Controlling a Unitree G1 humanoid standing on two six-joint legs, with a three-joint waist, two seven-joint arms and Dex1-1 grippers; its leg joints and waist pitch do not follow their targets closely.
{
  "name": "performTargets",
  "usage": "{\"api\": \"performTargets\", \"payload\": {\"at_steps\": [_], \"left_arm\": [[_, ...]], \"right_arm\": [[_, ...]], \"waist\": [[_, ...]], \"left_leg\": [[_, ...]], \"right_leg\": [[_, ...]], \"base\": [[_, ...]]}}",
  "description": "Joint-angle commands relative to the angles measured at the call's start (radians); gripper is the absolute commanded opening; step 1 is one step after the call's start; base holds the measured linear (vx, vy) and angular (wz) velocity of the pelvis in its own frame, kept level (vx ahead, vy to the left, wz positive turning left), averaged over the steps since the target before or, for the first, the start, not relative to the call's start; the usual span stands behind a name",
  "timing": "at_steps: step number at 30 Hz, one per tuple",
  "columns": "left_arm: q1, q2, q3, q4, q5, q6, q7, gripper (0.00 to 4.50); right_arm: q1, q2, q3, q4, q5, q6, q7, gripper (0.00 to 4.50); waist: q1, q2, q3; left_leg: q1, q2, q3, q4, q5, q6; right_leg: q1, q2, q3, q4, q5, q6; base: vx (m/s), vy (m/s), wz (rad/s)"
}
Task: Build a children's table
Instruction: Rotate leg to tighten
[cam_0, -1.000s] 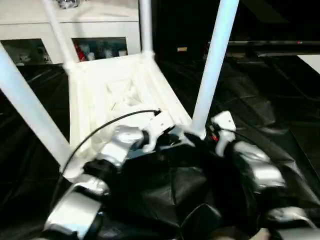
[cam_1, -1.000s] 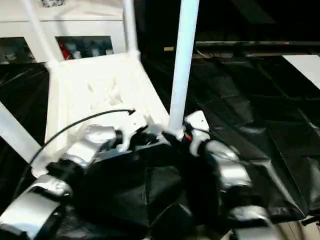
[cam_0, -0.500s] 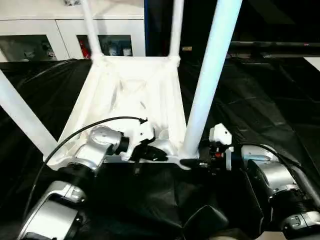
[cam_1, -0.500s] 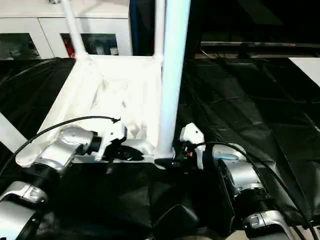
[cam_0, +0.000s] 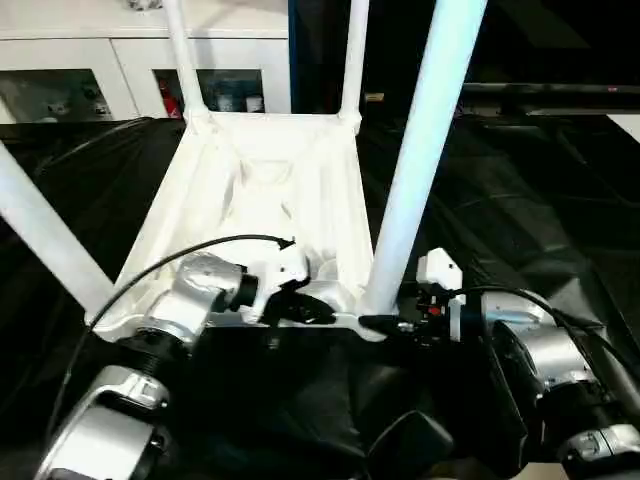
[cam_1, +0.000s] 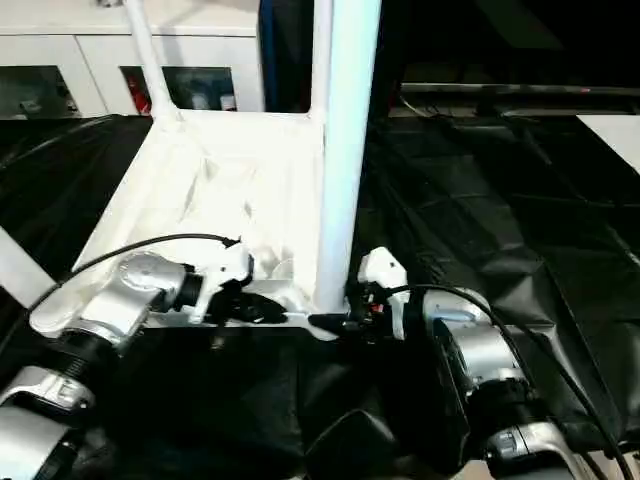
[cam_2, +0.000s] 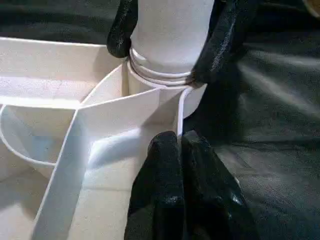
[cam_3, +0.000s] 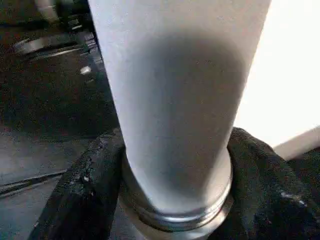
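The white tabletop (cam_0: 262, 190) lies upside down on black sheeting, ribbed underside up, with four white legs standing in its corner sockets. The near right leg (cam_0: 425, 150) rises between my arms, and the near left leg (cam_0: 45, 235) leans off to the left. My left gripper (cam_0: 305, 308) is shut on the thin wall of the tabletop's near rim (cam_2: 150, 100), beside the socket. My right gripper (cam_0: 385, 322) is shut around the base of the near right leg (cam_3: 175, 100), one black finger (cam_3: 85, 190) on each side just above the socket collar.
Crumpled black sheeting (cam_0: 520, 220) covers the ground all around. White cabinets with glass doors (cam_0: 70, 90) stand behind the table. A dark rail (cam_0: 540, 90) runs at the back right, with a white surface (cam_0: 628, 125) at the right edge.
Since a second ago the whole picture has swung, so the camera moved. Both grippers keep the same holds. Over the last half second hardly anything has shifted.
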Motion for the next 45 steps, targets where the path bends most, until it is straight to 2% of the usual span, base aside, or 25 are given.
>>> {"api": "performTargets", "payload": {"at_steps": [1, 3, 5, 6, 7, 8, 10, 11, 12, 13, 14, 15, 17, 19, 20, 21, 24, 27, 29, 31, 34, 38, 40, 41, 45], "left_arm": [[-0.036, -0.075, 0.026, 0.038, 0.004, -0.004, 0.155, 0.0], [-0.062, -0.126, 0.033, 0.079, 0.022, 0.005, 0.26, 0.0], [-0.085, -0.172, 0.039, 0.111, 0.034, 0.022, 0.349, 0.0], [-0.093, -0.191, 0.041, 0.122, 0.035, 0.029, 0.377, 0.0], [-0.093, -0.191, 0.041, 0.122, 0.035, 0.029, 0.377, 0.0], [-0.105, -0.222, 0.041, 0.14, 0.04, 0.044, 0.421, 0.0], [-0.112, -0.245, 0.038, 0.15, 0.045, 0.05, 0.448, 0.0], [-0.116, -0.258, 0.036, 0.157, 0.049, 0.051, 0.462, 0.0], [-0.118, -0.271, 0.031, 0.162, 0.054, 0.047, 0.467, 0.0], [-0.122, -0.283, 0.022, 0.17, 0.062, 0.037, 0.461, 0.0], [-0.124, -0.284, 0.021, 0.174, 0.064, 0.03, 0.456, 0.0], [-0.128, -0.287, 0.021, 0.182, 0.065, 0.025, 0.46, 0.0], [-0.124, -0.275, 0.02, 0.176, 0.059, 0.013, 0.433, 0.0], [-0.117, -0.257, 0.022, 0.162, 0.051, 0.004, 0.4, 0.0], [-0.111, -0.241, 0.021, 0.153, 0.046, -0.005, 0.368, 0.0], [-0.111, -0.241, 0.021, 0.153, 0.046, -0.005, 0.368, 0.0], [-0.089, -0.195, 0.016, 0.121, 0.025, -0.026, 0.26, 0.0], [-0.069, -0.151, 0.007, 0.088, 0.005, -0.032, 0.157, 0.0], [-0.05, -0.101, -0.007, 0.058, -0.015, -0.036, 0.044, 0.0], [-0.041, -0.079, -0.012, 0.047, -0.019, -0.037, 0.0, 0.0], [-0.029, -0.034, -0.012, 0.031, -0.023, -0.031, -0.076, 0.0], [-0.023, -0.003, -0.01, 0.024, -0.026, -0.033, -0.114, 0.0], [-0.018, 0.011, -0.008, 0.018, -0.03, -0.032, -0.126, 0.0], [-0.017, 0.014, -0.008, 0.017, -0.03, -0.032, -0.127, 0.0], [-0.011, 0.015, -0.006, 0.012, -0.032, -0.032, -0.12, 0.0]], "right_arm": [[0.0, 0.045, -0.004, 0.057, -0.056, 0.005, -0.157, 2.7], [-0.007, 0.09, -0.031, 0.101, -0.076, 0.017, -0.3, 2.69], [-0.019, 0.143, -0.057, 0.132, -0.083, 0.037, -0.434, 2.69], [-0.024, 0.162, -0.064, 0.144, -0.087, 0.043, -0.482, 2.69], [-0.024, 0.162, -0.064, 0.144, -0.087, 0.043, -0.482, 2.69], [-0.036, 0.196, -0.076, 0.167, -0.088, 0.054, -0.553, 2.69], [-0.047, 0.223, -0.079, 0.181, -0.087, 0.065, -0.588, 2.69], [-0.054, 0.239, -0.076, 0.189, -0.088, 0.072, -0.599, 2.69], [-0.061, 0.254, -0.063, 0.194, -0.093, 0.071, -0.592, 2.69], [-0.068, 0.27, -0.038, 0.193, -0.112, 0.044, -0.569, 2.69], [-0.071, 0.272, -0.033, 0.196, -0.118, 0.031, -0.565, 2.69], [-0.074, 0.275, -0.032, 0.201, -0.122, 0.025, -0.572, 3.04], [-0.078, 0.269, -0.045, 0.196, -0.094, 0.012, -0.53, 3.39], [-0.078, 0.249, -0.051, 0.177, -0.068, 0.004, -0.47, 3.41], [-0.074, 0.223, -0.044, 0.16, -0.063, -0.003, -0.419, 3.5], [-0.074, 0.223, -0.044, 0.16, -0.063, -0.003, -0.419, 3.65], [-0.057, 0.149, -0.035, 0.115, -0.033, -0.018, -0.268, 3.65], [-0.045, 0.089, -0.029, 0.089, -0.012, -0.027, -0.151, 3.65], [-0.033, 0.037, -0.012, 0.066, 0.002, -0.022, -0.044, 3.65], [-0.026, 0.017, 0.002, 0.056, 0.001, -0.018, 0.002, 3.65], [-0.021, -0.01, 0.023, 0.052, -0.015, -0.029, 0.075, 3.65], [-0.029, -0.009, 0.026, 0.066, -0.017, -0.044, 0.089, 3.65], [-0.035, -0.001, 0.026, 0.075, -0.012, -0.045, 0.094, 3.65], [-0.036, 0.001, 0.026, 0.077, -0.01, -0.045, 0.096, 3.43], [-0.035, 0.008, 0.026, 0.079, -0.004, -0.043, 0.098, 3.22]], "waist": [[-0.008, -0.02, -0.059], [-0.014, -0.022, -0.057], [-0.019, -0.023, -0.057], [-0.022, -0.022, -0.057], [-0.024, -0.023, -0.057], [-0.027, -0.02, -0.057], [-0.032, -0.02, -0.058], [-0.032, -0.004, -0.058], [-0.037, -0.014, -0.061], [-0.036, -0.009, -0.062], [-0.037, -0.01, -0.061], [-0.036, -0.012, -0.061], [-0.036, -0.013, -0.059], [-0.035, -0.013, -0.059], [-0.035, -0.018, -0.059], [-0.033, -0.017, -0.059], [-0.027, -0.016, -0.061], [-0.019, -0.017, -0.062], [-0.009, -0.011, -0.061], [-0.001, -0.007, -0.062], [0.003, -0.002, -0.062], [0.001, -0.005, -0.063], [0.001, -0.002, -0.064], [0.001, -0.002, -0.064], [0.001, -0.002, -0.065]], "left_leg": [[0.027, 0.081, -0.049, -0.073, -0.22, 0.033], [0.033, 0.078, -0.053, -0.073, -0.246, 0.012], [0.029, 0.078, -0.057, -0.076, -0.25, 0.005], [0.035, 0.079, -0.056, -0.077, -0.263, 0.004], [0.035, 0.077, -0.055, -0.076, -0.267, 0.005], [0.03, 0.077, -0.057, -0.078, -0.262, 0.008], [0.031, 0.076, -0.056, -0.077, -0.265, 0.011], [0.031, 0.076, -0.058, -0.077, -0.266, 0.01], [0.028, 0.076, -0.056, -0.078, -0.258, 0.018], [0.029, 0.077, -0.056, -0.078, -0.257, 0.024], [0.027, 0.076, -0.055, -0.078, -0.256, 0.027], [0.026, 0.075, -0.055, -0.077, -0.258, 0.03], [0.029, 0.075, -0.055, -0.078, -0.27, 0.033], [0.032, 0.076, -0.056, -0.078, -0.287, 0.031], [0.03, 0.076, -0.056, -0.078, -0.283, 0.033], [0.029, 0.077, -0.057, -0.079, -0.28, 0.037], [0.03, 0.08, -0.053, -0.077, -0.258, 0.054], [0.029, 0.08, -0.051, -0.076, -0.237, 0.066], [0.026, 0.086, -0.049, -0.078, -0.224, 0.07], [0.031, 0.09, -0.049, -0.08, -0.237, 0.058], [0.031, 0.091, -0.05, -0.083, -0.244, 0.042], [0.029, 0.089, -0.05, -0.083, -0.248, 0.029], [0.027, 0.089, -0.051, -0.082, -0.239, 0.031], [0.027, 0.089, -0.051, -0.082, -0.237, 0.031], [0.025, 0.089, -0.049, -0.08, -0.215, 0.041]], "right_leg": [[0.036, -0.097, 0.057, -0.091, -0.315, -0.201], [0.032, -0.1, 0.057, -0.101, -0.402, -0.177], [0.036, -0.101, 0.054, -0.105, -0.443, -0.153], [0.028, -0.099, 0.056, -0.109, -0.452, -0.146], [0.028, -0.098, 0.055, -0.11, -0.454, -0.145], [0.032, -0.099, 0.056, -0.11, -0.443, -0.143], [0.031, -0.098, 0.056, -0.109, -0.424, -0.147], [0.03, -0.098, 0.058, -0.107, -0.412, -0.153], [0.035, -0.093, 0.056, -0.105, -0.367, -0.159], [0.035, -0.095, 0.057, -0.104, -0.344, -0.168], [0.036, -0.094, 0.057, -0.103, -0.335, -0.171], [0.037, -0.096, 0.058, -0.103, -0.333, -0.174], [0.037, -0.097, 0.057, -0.106, -0.355, -0.174], [0.036, -0.098, 0.057, -0.11, -0.396, -0.166], [0.039, -0.098, 0.057, -0.109, -0.392, -0.165], [0.041, -0.098, 0.057, -0.108, -0.388, -0.166], [0.041, -0.099, 0.059, -0.101, -0.319, -0.186], [0.046, -0.099, 0.057, -0.098, -0.3, -0.198], [0.044, -0.096, 0.056, -0.093, -0.291, -0.202], [0.04, -0.095, 0.056, -0.089, -0.272, -0.213], [0.041, -0.097, 0.056, -0.085, -0.249, -0.227], [0.043, -0.099, 0.058, -0.084, -0.243, -0.233], [0.043, -0.099, 0.057, -0.081, -0.225, -0.239], [0.043, -0.098, 0.057, -0.081, -0.218, -0.24], [0.043, -0.097, 0.056, -0.075, -0.171, -0.253]], "base": [[0.0, 0.0, 0.0], [0.0, 0.0, 0.0], [0.0, 0.0, 0.0], [0.0, 0.0, 0.0], [0.0, 0.0, 0.0], [0.0, 0.0, 0.0], [0.0, 0.0, 0.0], [0.0, 0.0, 0.0], [0.0, 0.0, 0.0], [0.0, 0.0, 0.0], [0.0, 0.0, 0.0], [0.0, 0.0, 0.0], [0.0, 0.0, 0.0], [0.0, 0.0, 0.0], [0.0, 0.0, 0.0], [0.0, 0.0, 0.0], [0.0, 0.0, 0.0], [0.0, 0.0, 0.0], [0.0, 0.0, 0.0], [0.0, 0.0, 0.0], [0.0, 0.0, 0.0], [0.0, 0.0, 0.0], [0.0, 0.0, 0.0], [0.0, 0.0, 0.0], [0.0, 0.0, 0.0]]}}
